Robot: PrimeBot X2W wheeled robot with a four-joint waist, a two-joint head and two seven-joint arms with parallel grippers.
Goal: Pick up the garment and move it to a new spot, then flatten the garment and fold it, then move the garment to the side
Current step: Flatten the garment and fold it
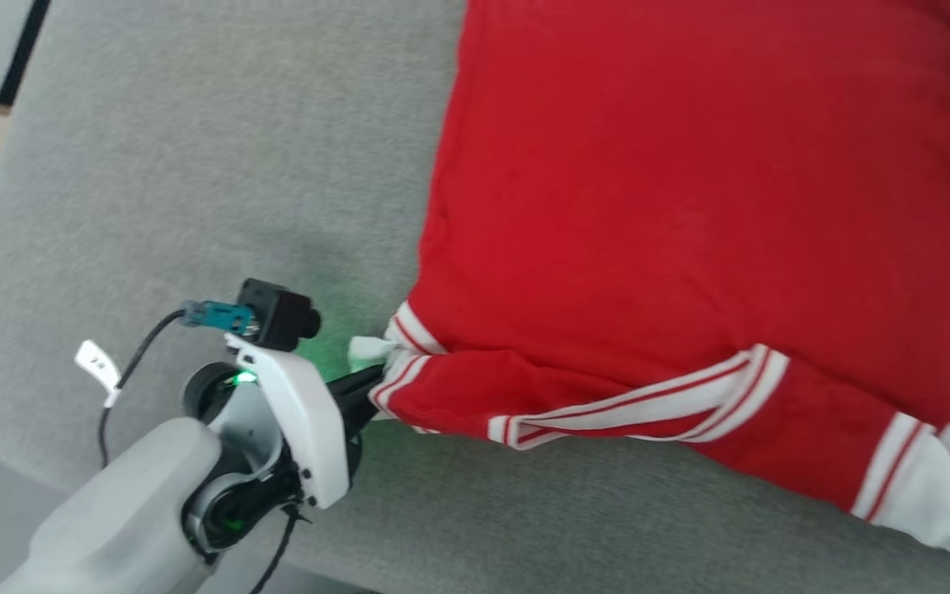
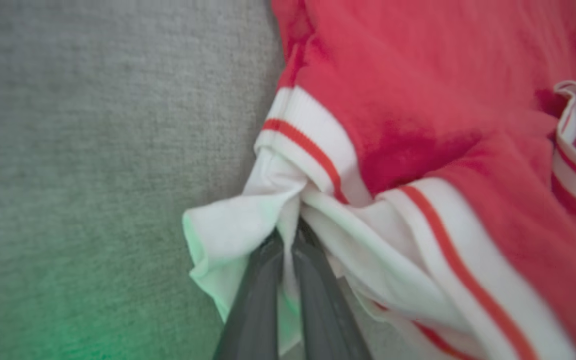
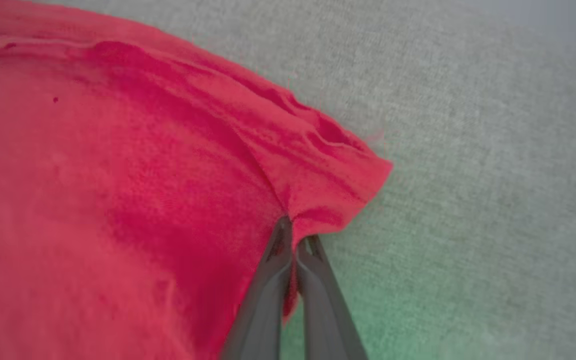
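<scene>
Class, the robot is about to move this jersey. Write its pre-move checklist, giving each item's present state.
1. Left gripper shut on the garment at its white-striped trim: ok.
2. Right gripper shut on a plain red corner: ok.
3. Garment lying flat: not ok, bunched and folded near the trim.
4. Bare grey surface to the garment's left: ok.
5. Lettered side up or down: cannot tell.
</scene>
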